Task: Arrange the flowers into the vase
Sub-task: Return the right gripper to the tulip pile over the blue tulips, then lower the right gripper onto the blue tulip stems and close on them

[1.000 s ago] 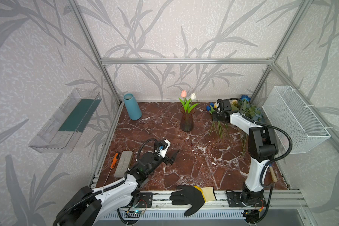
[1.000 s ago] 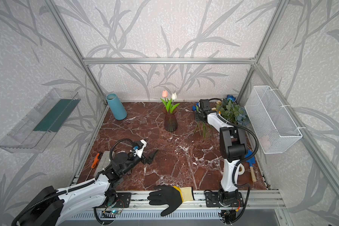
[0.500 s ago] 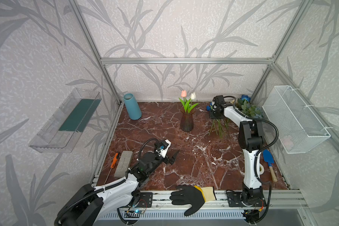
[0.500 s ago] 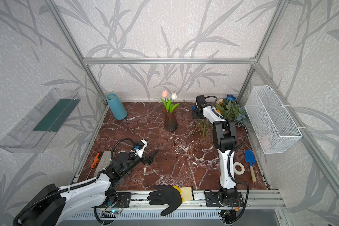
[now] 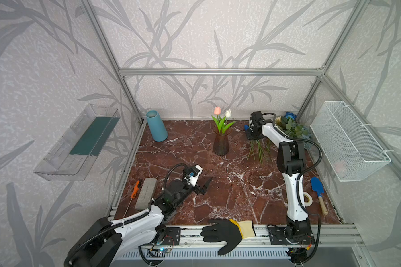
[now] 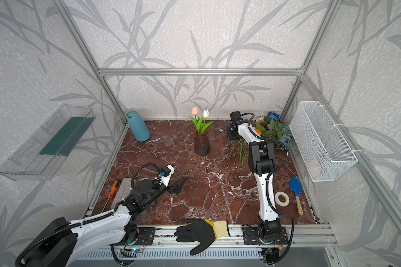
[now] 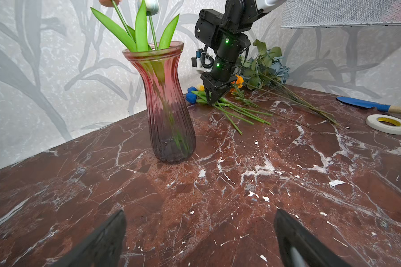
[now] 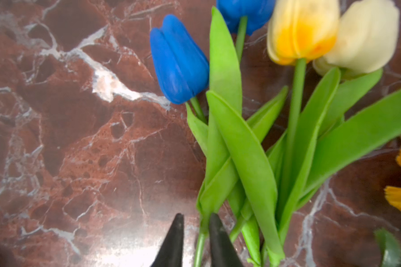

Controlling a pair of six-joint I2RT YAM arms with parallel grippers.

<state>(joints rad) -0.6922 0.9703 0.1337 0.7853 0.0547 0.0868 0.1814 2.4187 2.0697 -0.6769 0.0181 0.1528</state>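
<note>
Up front, my left end effector [image 5: 206, 185] hangs wide and empty over the bench [image 5: 229, 201]. Mid-bench, the vase [image 5: 220, 143] holds pink and white tulips [image 5: 217, 110]. At the back, my right end effector [image 8: 196, 218] stands narrow astride the stem of a blue tulip [image 8: 178, 62] among the loose flowers [image 5: 289, 129]. I cannot tell whether it pinches.
</note>
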